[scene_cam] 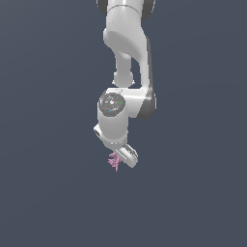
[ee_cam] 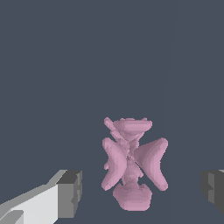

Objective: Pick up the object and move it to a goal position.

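Everywhere around the arm (scene_cam: 126, 62) lies plain dark ground with no visible edge, so room is open on all sides. Just under the pincer (scene_cam: 120, 161) sits the object (scene_cam: 115, 161), at the tip's side toward the exterior view's left. In the wrist view the object (ee_cam: 133, 164) stands between the two fingers (ee_cam: 70, 192), touching neither; the pincer is apart. Its long axis runs crosswise to the gap. It is pink, cross-shaped, with curved lobes and small knobby prongs.
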`<state>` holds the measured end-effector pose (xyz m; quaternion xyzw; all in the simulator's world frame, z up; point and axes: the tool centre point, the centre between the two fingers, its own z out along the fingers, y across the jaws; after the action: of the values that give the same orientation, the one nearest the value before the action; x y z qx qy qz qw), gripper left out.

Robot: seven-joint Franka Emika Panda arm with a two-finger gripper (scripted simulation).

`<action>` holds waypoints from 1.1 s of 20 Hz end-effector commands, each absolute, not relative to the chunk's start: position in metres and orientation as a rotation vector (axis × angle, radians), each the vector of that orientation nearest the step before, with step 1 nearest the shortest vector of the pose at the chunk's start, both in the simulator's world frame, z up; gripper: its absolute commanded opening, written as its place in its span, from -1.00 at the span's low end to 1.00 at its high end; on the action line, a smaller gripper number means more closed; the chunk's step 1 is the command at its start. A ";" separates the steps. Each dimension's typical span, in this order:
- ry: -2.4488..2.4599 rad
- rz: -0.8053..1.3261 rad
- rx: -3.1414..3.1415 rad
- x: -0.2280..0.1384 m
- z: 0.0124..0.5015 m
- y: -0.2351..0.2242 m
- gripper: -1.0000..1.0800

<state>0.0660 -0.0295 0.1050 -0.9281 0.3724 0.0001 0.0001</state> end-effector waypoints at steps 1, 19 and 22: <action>1.170 0.001 -2.915 0.066 0.102 -0.030 0.92; 1.177 0.000 -2.913 0.066 0.055 -0.030 -1.00; 1.177 0.000 -2.913 0.066 0.055 -0.030 -1.00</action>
<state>0.0662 -0.0297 0.0551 -0.9272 0.3747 0.0001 0.0000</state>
